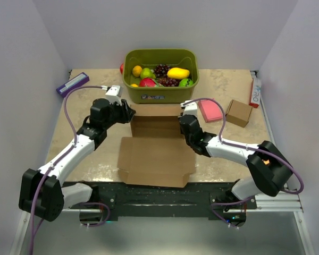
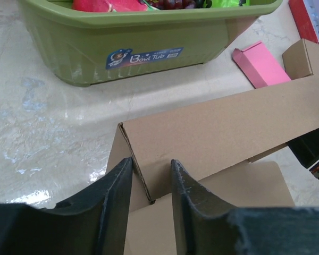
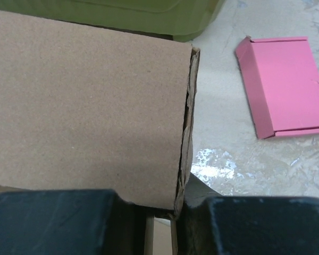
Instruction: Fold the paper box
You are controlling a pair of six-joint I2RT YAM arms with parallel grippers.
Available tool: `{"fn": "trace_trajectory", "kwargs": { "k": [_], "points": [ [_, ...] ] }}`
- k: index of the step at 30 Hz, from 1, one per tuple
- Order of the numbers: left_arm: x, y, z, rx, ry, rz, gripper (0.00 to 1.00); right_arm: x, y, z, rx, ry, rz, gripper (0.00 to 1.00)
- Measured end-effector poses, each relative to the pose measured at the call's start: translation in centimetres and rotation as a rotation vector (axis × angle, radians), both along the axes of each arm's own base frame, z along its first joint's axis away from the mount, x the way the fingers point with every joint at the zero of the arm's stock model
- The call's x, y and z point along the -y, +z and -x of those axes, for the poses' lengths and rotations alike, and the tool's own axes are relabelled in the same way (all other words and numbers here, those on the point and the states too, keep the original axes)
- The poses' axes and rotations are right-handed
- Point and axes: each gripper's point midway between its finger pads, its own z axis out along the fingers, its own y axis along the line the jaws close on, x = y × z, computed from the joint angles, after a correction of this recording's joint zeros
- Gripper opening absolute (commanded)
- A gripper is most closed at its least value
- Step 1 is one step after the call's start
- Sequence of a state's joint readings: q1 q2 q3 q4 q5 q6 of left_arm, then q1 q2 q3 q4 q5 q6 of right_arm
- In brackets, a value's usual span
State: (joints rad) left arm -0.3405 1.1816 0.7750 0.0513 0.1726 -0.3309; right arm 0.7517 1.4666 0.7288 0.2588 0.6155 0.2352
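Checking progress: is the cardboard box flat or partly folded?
Partly folded: the box has its far wall upright, near panel flat.

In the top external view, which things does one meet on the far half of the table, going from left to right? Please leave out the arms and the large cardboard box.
purple flat box → green tub of toy fruit → pink flat block → small brown cardboard box → red and white pack

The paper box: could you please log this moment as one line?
paper box: rear wall raised; left gripper: around left corner; right gripper: clamping right end
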Motion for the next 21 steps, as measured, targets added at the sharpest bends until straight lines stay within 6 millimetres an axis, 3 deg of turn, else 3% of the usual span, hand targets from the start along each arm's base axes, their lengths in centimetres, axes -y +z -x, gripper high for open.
{"fn": "trace_trajectory", "kwargs": {
  "k": [16, 21],
  "points": [
    [0.2, 0.5, -0.7, 0.046, -0.008, 0.035, 0.29, 0.7, -0.1, -1.3, -0.021, -0.196, -0.034, 0.00],
    [0.3, 0.5, -0.8, 0.049, -0.009, 0.036, 0.33, 1.0, 0.0, -1.2, -0.010, -0.222, -0.028, 0.00]
  ]
}}
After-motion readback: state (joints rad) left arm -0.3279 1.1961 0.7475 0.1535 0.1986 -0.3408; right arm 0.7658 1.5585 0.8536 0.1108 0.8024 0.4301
